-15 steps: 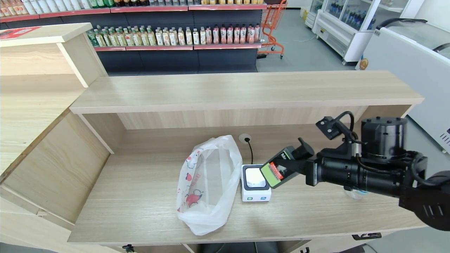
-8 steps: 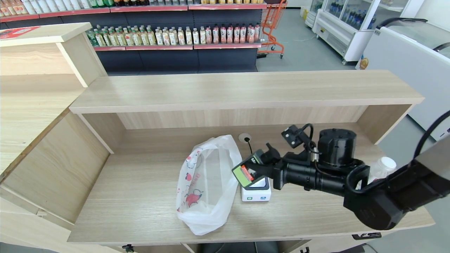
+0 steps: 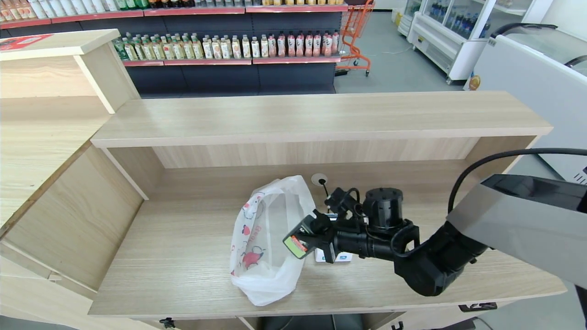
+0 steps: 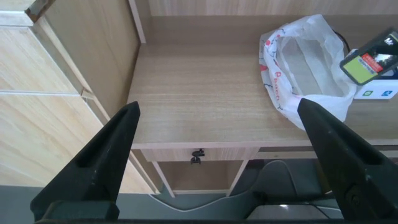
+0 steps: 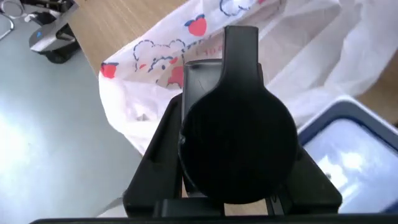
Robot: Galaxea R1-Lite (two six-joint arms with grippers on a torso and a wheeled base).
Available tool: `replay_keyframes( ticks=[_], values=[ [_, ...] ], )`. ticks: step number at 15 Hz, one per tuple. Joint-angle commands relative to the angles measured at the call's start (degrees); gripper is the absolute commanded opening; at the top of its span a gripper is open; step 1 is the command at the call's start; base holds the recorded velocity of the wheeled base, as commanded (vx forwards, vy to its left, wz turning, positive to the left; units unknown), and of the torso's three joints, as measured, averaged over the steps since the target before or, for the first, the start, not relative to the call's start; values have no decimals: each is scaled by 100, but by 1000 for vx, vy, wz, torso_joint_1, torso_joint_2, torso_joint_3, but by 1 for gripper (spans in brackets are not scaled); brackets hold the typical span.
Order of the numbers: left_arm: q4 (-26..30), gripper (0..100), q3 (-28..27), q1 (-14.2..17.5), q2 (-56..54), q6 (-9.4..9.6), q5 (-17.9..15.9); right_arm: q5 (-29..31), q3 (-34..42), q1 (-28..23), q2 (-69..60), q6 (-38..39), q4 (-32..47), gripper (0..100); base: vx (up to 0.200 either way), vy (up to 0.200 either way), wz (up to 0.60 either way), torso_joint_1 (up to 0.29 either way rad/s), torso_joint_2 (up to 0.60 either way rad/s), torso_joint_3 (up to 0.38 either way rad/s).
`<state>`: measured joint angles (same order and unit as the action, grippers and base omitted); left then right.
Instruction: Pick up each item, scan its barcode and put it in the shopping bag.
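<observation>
Right gripper (image 3: pixel 314 231) is clamped on the item (image 3: pixel 297 244), a small dark pump bottle with a green and red label, one finger on each side of it. We see the item at the bag's (image 3: pixel 268 238) right edge, label end towards the bag and clear of the tabletop (image 3: pixel 183 261). We can't tell whether it touches the plastic. The bag is white, see-through, with a red cartoon print. It lies on the tabletop, its long side running away from the robot. The scanner (image 3: pixel 341 257) is a white box just right of the bag, mostly hidden behind the right gripper and wrist. Its black cable (image 3: pixel 324 190) runs to a grommet (image 3: pixel 319 178) in the tabletop at the bag's far right corner. In the left wrist view the item (image 4: pixel 368 59) sits between the bag (image 4: pixel 298 62) and the scanner (image 4: pixel 376 93), overlapping the bag's rim. The right wrist view looks past the gripper body onto the bag (image 5: pixel 155 56), with the scanner's glass (image 5: pixel 348 143) beside it. Left gripper (image 4: pixel 217 109) is spread wide with nothing between the fingers (image 4: pixel 118 143). It hangs well apart from the bag, on the bag's left and on the robot's side of the tabletop's near edge.
</observation>
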<state>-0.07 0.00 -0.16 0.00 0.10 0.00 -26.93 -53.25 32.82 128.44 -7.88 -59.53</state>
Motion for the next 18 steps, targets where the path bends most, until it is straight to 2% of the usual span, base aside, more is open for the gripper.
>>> replay_keyframes(
  ticks=[1,5,9,11,12,15,18],
  values=[
    [-1,100,0,-2,9,-1,0,3,-669,155,524,-197,38,0,0,0,0,0,0,0],
    [-1,100,0,-2,9,-1,0,-5,-1434,155,981,-812,477,0,0,0,0,0,0,0],
    [-1,100,0,-2,9,-1,0,-5,-1838,225,1500,-1603,503,0,0,0,0,0,0,0],
    [-1,100,0,-2,9,-1,0,3,-1996,322,1605,-1665,495,0,0,0,0,0,0,0],
    [-1,100,0,7,9,-1,0,3,-2049,348,1623,-1673,495,100,0,0,0,0,0,0],
    [-1,100,0,-2,9,-1,0,-14,-2023,322,1227,-1436,829,100,0,0,0,0,0,0],
    [-1,100,0,-2,9,-1,0,-5,-1812,172,427,-4,1303,100,0,0,0,0,0,0]
  ],
)
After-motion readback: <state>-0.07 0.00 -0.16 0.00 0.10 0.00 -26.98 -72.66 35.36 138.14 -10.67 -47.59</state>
